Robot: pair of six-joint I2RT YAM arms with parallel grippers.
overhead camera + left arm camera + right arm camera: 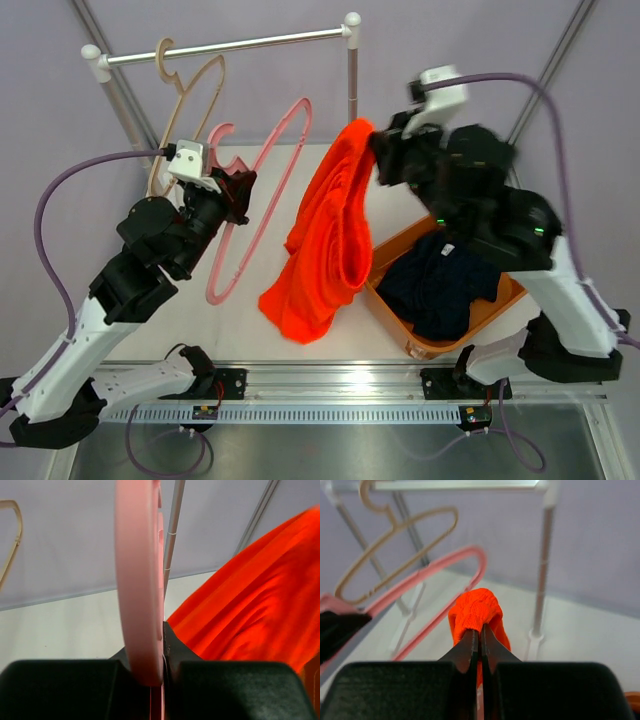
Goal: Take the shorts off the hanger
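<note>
The orange shorts [325, 240] hang limp from my right gripper [377, 150], which is shut on their bunched top edge [474, 611]; their lower end hangs free above the table. They hang apart from the pink hanger [262, 195], which my left gripper [236, 190] is shut on near the hook; its bar [139, 580] runs between the jaws in the left wrist view, with orange fabric [250, 605] to the right. The navy shorts [440, 285] lie in an orange bin [392, 302]. No drawstring shows.
A clothes rail [230, 45] on white posts spans the back, with a beige hanger [185, 95] hooked on it. The rail's right post [352, 80] stands just behind the orange shorts. The bin sits at right near my right arm.
</note>
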